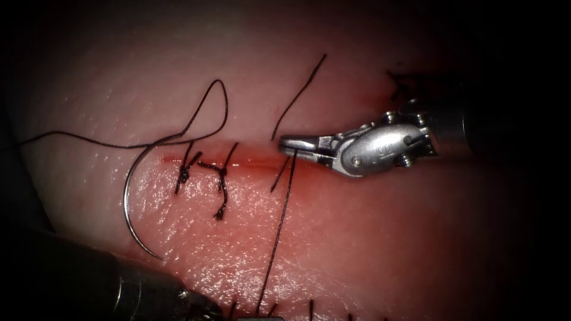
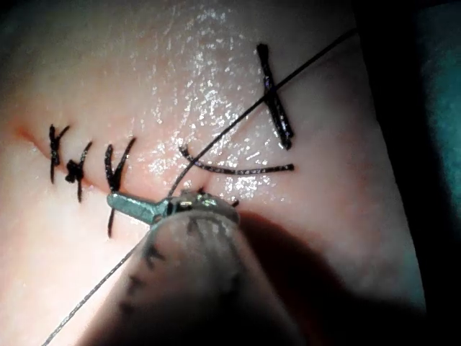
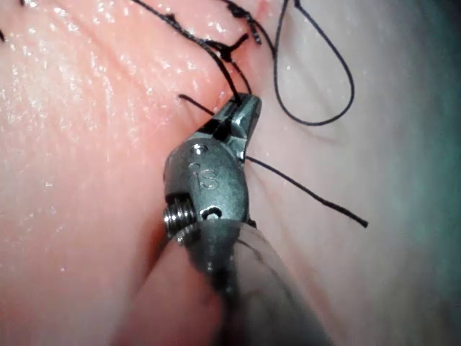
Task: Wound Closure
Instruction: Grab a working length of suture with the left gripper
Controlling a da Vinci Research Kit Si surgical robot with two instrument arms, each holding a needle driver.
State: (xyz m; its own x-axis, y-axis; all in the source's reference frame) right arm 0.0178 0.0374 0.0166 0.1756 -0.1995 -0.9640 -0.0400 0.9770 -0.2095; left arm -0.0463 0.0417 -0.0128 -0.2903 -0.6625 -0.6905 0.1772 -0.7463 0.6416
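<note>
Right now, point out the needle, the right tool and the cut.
needle (image 1: 126,202): endoscope view, mid-curve, lying free on the tissue left of the stitches.
right tool (image 1: 292,144): endoscope view, jaw tips, shut on thread.
cut (image 1: 250,167): endoscope view, red line between stitches and tool.

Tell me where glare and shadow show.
Endoscope view: dark edges; glare on wet tissue beside the free needle lying on it. Left wrist view: left hand, shut on thread, shadows the tissue. Right wrist view: highlight on right hand, shut on thread.
</note>
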